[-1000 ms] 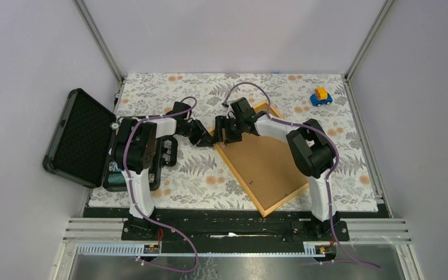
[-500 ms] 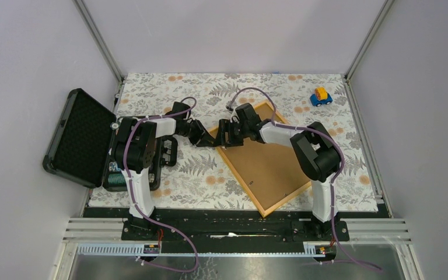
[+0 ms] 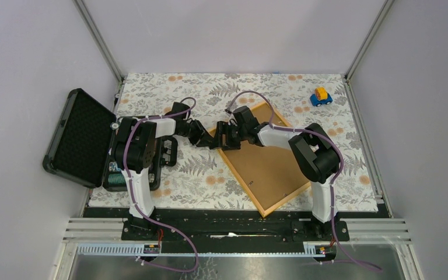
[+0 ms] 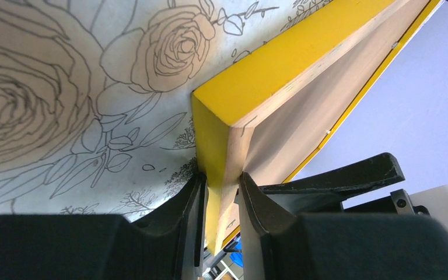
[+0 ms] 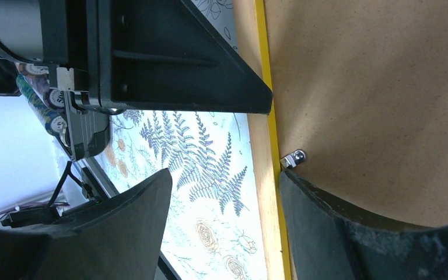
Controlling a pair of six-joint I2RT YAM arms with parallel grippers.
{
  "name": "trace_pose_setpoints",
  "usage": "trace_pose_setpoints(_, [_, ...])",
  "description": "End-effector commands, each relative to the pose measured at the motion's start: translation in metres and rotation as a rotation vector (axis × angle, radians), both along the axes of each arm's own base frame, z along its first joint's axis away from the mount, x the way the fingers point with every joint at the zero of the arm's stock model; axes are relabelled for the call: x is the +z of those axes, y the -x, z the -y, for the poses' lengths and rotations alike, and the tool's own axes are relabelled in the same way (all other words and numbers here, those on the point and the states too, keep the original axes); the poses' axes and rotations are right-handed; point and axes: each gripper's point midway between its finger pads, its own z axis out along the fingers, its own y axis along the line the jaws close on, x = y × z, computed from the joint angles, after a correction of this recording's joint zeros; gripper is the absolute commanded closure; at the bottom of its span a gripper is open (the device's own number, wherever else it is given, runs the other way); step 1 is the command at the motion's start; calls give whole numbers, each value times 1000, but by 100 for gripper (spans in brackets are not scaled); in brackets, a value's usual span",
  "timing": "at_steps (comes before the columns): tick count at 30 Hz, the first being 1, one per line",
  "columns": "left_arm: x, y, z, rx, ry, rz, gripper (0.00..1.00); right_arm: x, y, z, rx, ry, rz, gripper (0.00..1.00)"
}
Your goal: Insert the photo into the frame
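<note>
The yellow-orange frame [image 3: 240, 178] lies askew on the table with its back up, a brown backing board [image 3: 268, 163] filling it. My left gripper [image 3: 207, 137] is shut on the frame's left corner; in the left wrist view the jaws [image 4: 220, 178] pinch the yellow rail [image 4: 268, 76]. My right gripper [image 3: 224, 135] hovers just beside it, open. In the right wrist view it [image 5: 224, 175] straddles the rail [image 5: 265, 175], with one finger [image 5: 338, 221] over the backing board [image 5: 373, 87] by a small metal clip [image 5: 295, 157]. The photo is hidden from every view.
An open black case [image 3: 81, 137] stands at the table's left edge, close to the left arm. A blue and yellow toy car [image 3: 321, 96] sits at the far right. A floral cloth [image 3: 181, 175] covers the table, and walls close in on three sides.
The right arm has shifted slightly toward the frame's left corner. The left arm and the frame have stayed put.
</note>
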Motion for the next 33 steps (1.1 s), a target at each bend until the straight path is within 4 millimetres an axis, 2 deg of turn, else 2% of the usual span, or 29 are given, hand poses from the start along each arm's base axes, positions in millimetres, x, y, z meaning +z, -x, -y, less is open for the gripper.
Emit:
trace_pose_setpoints(1, [-41, -1, -18, 48, -125, -5, 100, -22, 16, -11, 5, 39, -38, 24])
trace_pose_setpoints(4, [-38, -3, -17, 32, -120, 14, 100, -25, 10, -15, 22, 50, -29, 23])
trace_pose_setpoints(7, [-26, -6, -9, -1, -52, 64, 98, -6, 4, -6, 42, 58, 28, 20])
trace_pose_setpoints(8, [-20, -8, -7, -4, -30, 96, 91, 12, 0, 0, 30, 52, 70, 18])
trace_pose_setpoints(11, [0, -19, -9, 0, -22, 188, 65, 43, -4, 28, -1, 65, 127, 15])
trace_pose_setpoints(13, [7, -23, -15, -6, -60, 227, 56, 61, -4, 49, -29, 77, 147, 13])
trace_pose_setpoints(15, [15, -24, -18, -2, -78, 266, 53, 70, 0, 70, -54, 97, 176, 12])
trace_pose_setpoints(17, [26, -23, -19, 7, -75, 301, 47, 69, 7, 92, -85, 147, 213, 10])
trace_pose_setpoints(20, [30, -9, -18, 26, -58, 295, 33, 58, 21, 124, -131, 210, 208, 10])
trace_pose_setpoints(24, [38, 17, -4, 33, -16, 268, 22, 60, 40, 141, -151, 217, 218, 9])
trace_pose_setpoints(29, [45, 52, 24, 6, -4, 250, 20, 55, 62, 149, -128, 208, 188, 9])
trace_pose_setpoints(33, [32, 79, 47, -24, 4, 212, 27, 45, 79, 150, -74, 201, 158, 9])
